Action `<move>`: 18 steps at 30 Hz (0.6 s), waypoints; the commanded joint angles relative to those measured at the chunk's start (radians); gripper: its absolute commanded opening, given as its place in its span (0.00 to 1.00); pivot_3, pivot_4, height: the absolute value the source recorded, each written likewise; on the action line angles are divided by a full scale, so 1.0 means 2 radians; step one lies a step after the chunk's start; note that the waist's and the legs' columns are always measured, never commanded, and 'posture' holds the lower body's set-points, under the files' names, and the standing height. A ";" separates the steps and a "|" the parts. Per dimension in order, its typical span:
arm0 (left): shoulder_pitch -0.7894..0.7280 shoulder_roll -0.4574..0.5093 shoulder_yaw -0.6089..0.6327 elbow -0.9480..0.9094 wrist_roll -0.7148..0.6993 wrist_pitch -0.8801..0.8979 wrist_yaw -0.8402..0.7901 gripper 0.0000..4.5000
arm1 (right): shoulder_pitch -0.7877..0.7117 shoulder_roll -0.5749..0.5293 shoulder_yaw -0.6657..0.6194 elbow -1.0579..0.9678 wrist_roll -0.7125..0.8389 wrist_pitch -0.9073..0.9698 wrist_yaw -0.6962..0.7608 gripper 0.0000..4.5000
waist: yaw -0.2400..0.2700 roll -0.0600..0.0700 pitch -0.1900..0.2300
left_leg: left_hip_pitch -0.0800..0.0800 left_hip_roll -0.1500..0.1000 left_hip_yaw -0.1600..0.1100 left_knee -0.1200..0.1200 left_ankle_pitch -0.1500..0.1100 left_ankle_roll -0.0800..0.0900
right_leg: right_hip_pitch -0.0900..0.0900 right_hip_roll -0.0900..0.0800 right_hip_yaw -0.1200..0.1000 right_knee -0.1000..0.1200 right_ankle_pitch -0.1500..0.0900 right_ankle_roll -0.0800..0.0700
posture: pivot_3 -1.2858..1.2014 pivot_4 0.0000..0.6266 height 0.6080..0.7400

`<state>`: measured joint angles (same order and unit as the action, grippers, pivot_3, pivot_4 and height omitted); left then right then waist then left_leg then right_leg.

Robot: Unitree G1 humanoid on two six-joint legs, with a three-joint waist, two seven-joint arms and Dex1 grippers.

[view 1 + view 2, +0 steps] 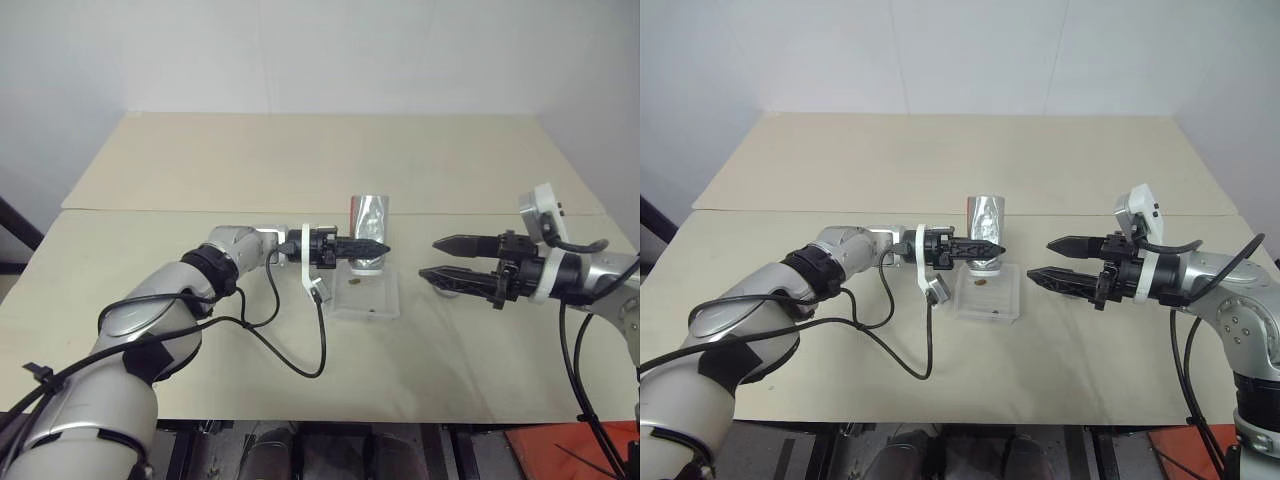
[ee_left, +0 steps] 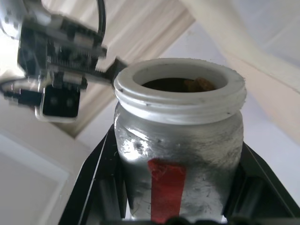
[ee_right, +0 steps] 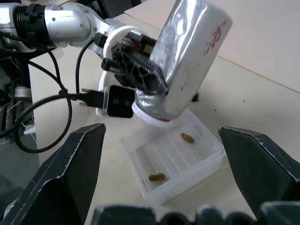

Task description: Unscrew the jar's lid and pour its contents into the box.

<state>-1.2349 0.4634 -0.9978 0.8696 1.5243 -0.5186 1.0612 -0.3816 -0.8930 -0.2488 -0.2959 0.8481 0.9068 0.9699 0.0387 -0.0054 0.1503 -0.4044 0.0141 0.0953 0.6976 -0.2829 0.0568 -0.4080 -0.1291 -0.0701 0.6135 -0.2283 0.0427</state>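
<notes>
Spanning pale wood — table (image 1: 300, 160), white wall (image 1: 320, 50)

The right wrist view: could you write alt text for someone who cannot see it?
The left gripper holds a silvery jar upside down, its open mouth over a clear box on the table. Two small brown bits lie in the box, and two black fingers stand wide apart in front.

My left arm reaches across, left gripper (image 1: 372, 245) pointing level toward my right, fingers clamped. My right gripper (image 1: 434, 258) points back at it, fingers spread wide, holding nothing.
</notes>
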 commanded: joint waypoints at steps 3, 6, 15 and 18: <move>0.033 -0.004 0.163 0.045 -0.276 -0.112 -0.186 0.46 | 0.003 0.004 -0.008 -0.017 0.001 -0.017 -0.005 0.99 | -0.002 0.000 0.000 | 0.000 0.000 0.000 0.000 0.000 0.000 | 0.000 0.000 0.000 0.001 0.000 0.000 | 0.52 0.24 1.00; 0.087 -0.017 0.243 0.012 -0.435 -0.109 -0.335 0.46 | 0.006 0.006 -0.006 -0.018 -0.001 -0.022 -0.007 0.99 | -0.005 0.000 0.000 | 0.001 0.000 0.000 0.001 0.000 0.000 | 0.000 0.000 0.000 0.001 0.000 0.000 | 0.52 0.24 1.00; 0.283 -0.098 0.445 -0.283 -0.833 0.264 -0.619 0.46 | 0.012 0.015 -0.001 -0.027 -0.007 -0.025 -0.022 0.99 | -0.014 0.001 0.000 | 0.001 0.001 0.000 0.003 0.000 0.000 | 0.001 0.000 0.000 0.002 0.000 0.000 | 0.52 0.24 1.00; 0.309 -0.103 0.470 -0.335 -0.848 0.317 -0.616 0.46 | 0.014 0.016 -0.001 -0.029 -0.006 -0.025 -0.025 0.99 | -0.014 0.001 0.000 | 0.003 0.001 0.000 0.003 0.000 0.000 | 0.003 0.000 0.000 0.002 0.000 0.000 | 0.52 0.24 1.00</move>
<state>-0.6140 0.2611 -0.0915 0.2810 -0.1368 0.0640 -0.1666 -0.3475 -0.8635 -0.2380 -0.3234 0.8353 0.8822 0.9234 0.0104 -0.0042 0.1496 -0.3989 0.0154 0.0944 0.7038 -0.2828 0.0564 -0.4026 -0.1296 -0.0695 0.6182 -0.2283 0.0427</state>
